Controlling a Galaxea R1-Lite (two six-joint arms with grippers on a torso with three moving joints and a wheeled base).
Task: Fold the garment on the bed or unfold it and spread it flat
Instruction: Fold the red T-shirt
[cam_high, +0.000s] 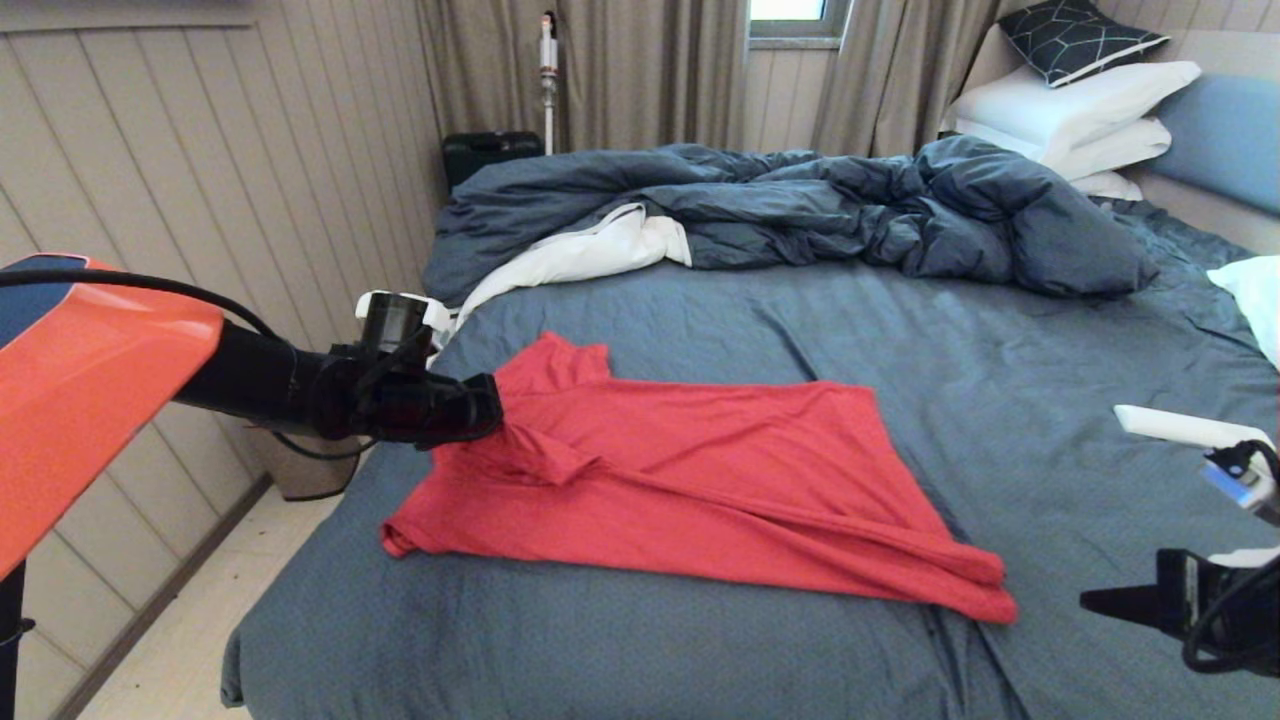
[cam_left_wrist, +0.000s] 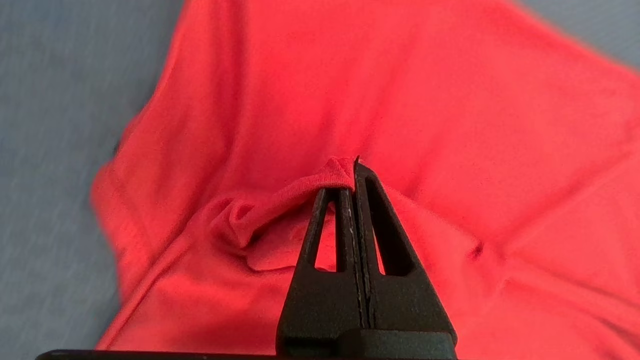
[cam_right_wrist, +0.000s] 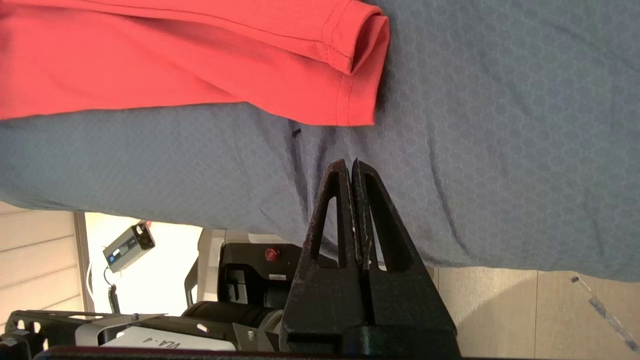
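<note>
The red garment (cam_high: 690, 480) lies folded and stretched across the bed (cam_high: 1000, 400), its print hidden. At the garment's left end my left gripper (cam_high: 492, 410) is shut on a pinch of the red knit, lifting it into a small peak. In the left wrist view the garment (cam_left_wrist: 450, 100) fills the frame and a fold of it is caught at the tips of the left gripper (cam_left_wrist: 350, 167). My right gripper (cam_high: 1095, 601) hangs shut and empty over the bed's near right part, short of the garment's right corner (cam_right_wrist: 350, 65). In its own view the right gripper (cam_right_wrist: 349, 165) points at the blue sheet.
A rumpled dark blue duvet (cam_high: 800, 210) with white lining lies across the far half of the bed. White pillows (cam_high: 1080, 120) are stacked at the back right. A bin (cam_high: 300, 470) stands on the floor by the bed's left edge, beside the wall.
</note>
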